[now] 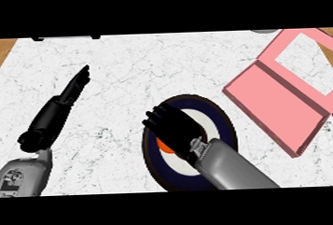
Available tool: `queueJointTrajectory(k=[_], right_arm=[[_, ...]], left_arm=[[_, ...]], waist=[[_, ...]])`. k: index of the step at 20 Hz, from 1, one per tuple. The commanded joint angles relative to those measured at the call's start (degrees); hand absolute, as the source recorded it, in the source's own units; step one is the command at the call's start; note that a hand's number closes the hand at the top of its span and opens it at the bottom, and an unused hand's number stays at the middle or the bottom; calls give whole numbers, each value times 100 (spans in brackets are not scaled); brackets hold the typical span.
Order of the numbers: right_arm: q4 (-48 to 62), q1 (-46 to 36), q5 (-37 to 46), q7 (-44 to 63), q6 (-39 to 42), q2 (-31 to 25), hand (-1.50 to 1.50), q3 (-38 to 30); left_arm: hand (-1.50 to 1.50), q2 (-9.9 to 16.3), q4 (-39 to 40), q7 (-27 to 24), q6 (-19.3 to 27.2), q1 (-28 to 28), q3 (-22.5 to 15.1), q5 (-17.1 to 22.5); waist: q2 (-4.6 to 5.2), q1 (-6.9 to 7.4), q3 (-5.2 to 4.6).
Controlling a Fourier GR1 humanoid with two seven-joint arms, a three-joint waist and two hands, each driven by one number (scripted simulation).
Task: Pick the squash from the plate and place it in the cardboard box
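While the right hand [175, 128] curls over the squash [161, 145] on the plate [224, 121] mid-frame — left hand [66, 101] flat, upper left — it may slip off b/c little is held.

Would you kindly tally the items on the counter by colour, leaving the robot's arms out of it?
Pink: 1, the box, lying open at the right.
Dark blue and white: 1, the plate, under the right robot hand.
Orange: 1, the squash, only a sliver showing on the plate beneath that hand.
Total: 3

Left robot hand [59, 109] straight-fingered (resting), right robot hand [173, 128] palm-down, curled
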Motion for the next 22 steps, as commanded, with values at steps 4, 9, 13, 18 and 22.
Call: queueJointTrajectory(k=[4,9,13,18,22], right_arm=[[511,64,255,-899,-516,-90,150,83],[1193,-479,361,-1403,-1478,90,150,-136],[916,77,573,-1185,-2088,286,150,308],[782,141,226,-870,-2548,287,150,172],[701,115,-660,662,-2253,289,150,-958]], left_arm=[[0,111,-174,44,-277,105,286,79],[0,-120,-416,413,-196,-12,175,34],[0,-103,-392,416,-339,-43,241,53],[0,-102,56,114,-460,-103,358,47],[0,-158,-13,-14,-261,-104,292,-106]], waist=[[10,3,3],[14,27,4],[6,4,4],[12,13,4],[25,45,6]])
